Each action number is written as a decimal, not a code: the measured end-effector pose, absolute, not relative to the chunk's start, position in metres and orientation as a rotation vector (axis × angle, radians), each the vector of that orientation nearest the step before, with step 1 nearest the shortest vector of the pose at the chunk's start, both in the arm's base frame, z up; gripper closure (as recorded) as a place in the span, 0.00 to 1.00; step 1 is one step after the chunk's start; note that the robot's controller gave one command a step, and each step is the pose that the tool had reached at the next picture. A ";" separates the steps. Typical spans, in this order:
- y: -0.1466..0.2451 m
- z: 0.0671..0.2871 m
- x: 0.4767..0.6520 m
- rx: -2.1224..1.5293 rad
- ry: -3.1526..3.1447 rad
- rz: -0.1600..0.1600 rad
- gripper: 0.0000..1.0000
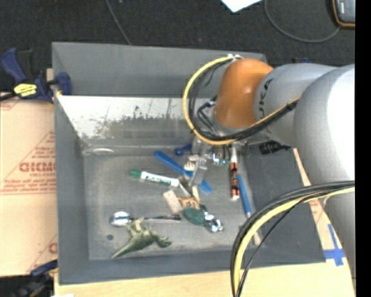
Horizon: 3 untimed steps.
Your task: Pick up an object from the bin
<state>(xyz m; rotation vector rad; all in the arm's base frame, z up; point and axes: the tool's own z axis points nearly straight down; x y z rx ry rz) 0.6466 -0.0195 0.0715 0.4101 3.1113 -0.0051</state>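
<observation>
Hanging over heap (187, 198) at bin (71, 184) ctr, end effector (196, 167) beside blue pen (169, 160); grip state can't tell; room free along left wall.

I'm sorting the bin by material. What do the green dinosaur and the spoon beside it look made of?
Green dinosaur: probably moulded plastic or rubber, matt, evenly coloured. Spoon: likely metal, polished; its bowl glints bright silver, though chromed plastic is possible.

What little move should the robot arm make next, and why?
Probably ease straight down a little. The gripper sits over the middle of the bin, close to a white marker with a green cap, a blue stick and a beige block, so something to pick lies just below it.
</observation>
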 end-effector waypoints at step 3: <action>0.027 0.072 0.648 0.527 3.090 -0.008 1.00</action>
